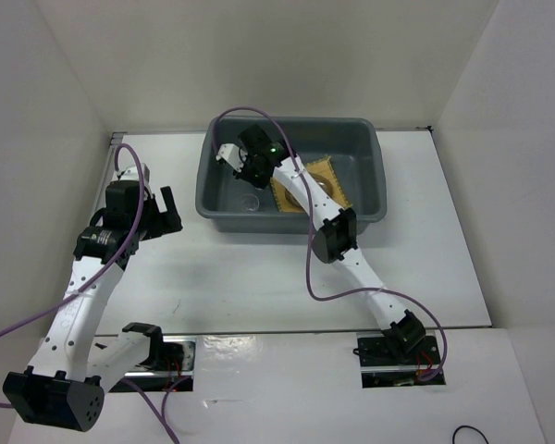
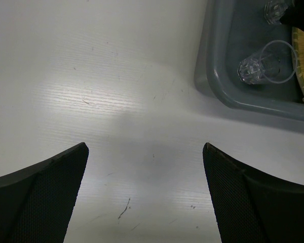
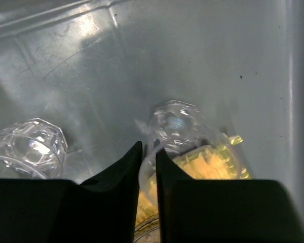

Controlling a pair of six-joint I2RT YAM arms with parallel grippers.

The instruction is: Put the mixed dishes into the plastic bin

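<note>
The plastic bin [image 1: 370, 148] stands at the back middle. The yellow-tan placemat [image 1: 305, 192] lies in its right half, with a round glassy plate [image 1: 328, 183] faintly showing on it. My right gripper [image 1: 243, 159] reaches into the bin's left half. In the right wrist view it [image 3: 148, 147] is shut on the rim of a clear cup [image 3: 175, 124], with the mat [image 3: 213, 167] showing through the cup. A second clear cup [image 1: 251, 202] rests on the bin floor, also in the right wrist view [image 3: 28, 149] and left wrist view [image 2: 266, 63]. My left gripper [image 1: 159, 215] is open and empty over the table left of the bin [image 2: 145, 147].
White walls close in the table at the left, back and right. The bin's near-left corner [image 2: 213, 83] lies just ahead and right of my left gripper. A purple cable [image 1: 314, 277] hangs from the right arm in front of the bin.
</note>
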